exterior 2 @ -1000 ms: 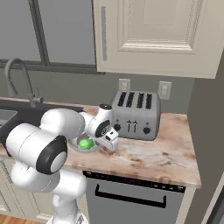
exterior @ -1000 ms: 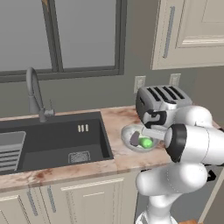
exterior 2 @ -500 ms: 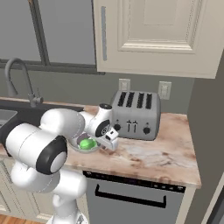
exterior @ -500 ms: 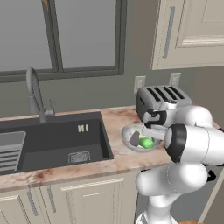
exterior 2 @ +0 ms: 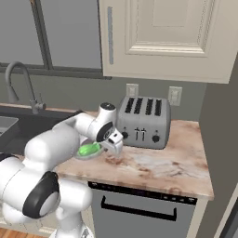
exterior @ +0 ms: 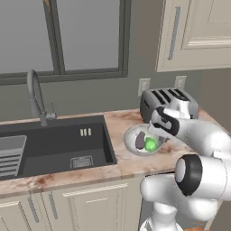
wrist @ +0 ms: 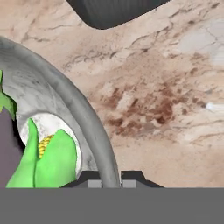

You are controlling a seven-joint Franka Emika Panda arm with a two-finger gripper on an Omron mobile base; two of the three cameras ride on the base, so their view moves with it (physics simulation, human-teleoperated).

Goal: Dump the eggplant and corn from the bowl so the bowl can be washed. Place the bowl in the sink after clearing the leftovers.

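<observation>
In the left base view the sink [exterior: 54,144] is lying to the left, set into the counter [exterior: 119,168], and the bowl [exterior: 143,140] is sitting on the counter just to its right, in front of the toaster [exterior: 168,104]. One eggplant [exterior: 140,140] is lying in the bowl with its long axis running roughly front to back, and one corn [exterior: 150,144] is resting right beside it, on the toaster side.

In the hand view the bowl's rim [wrist: 94,127] is passing between the two fingers [wrist: 89,179], one inside and one outside the wall, so the gripper [wrist: 110,178] is straddling the rim on the side away from the sink. Whether they are actually pinching it I cannot tell.

That makes one bowl, one eggplant, one corn, one sink.
</observation>
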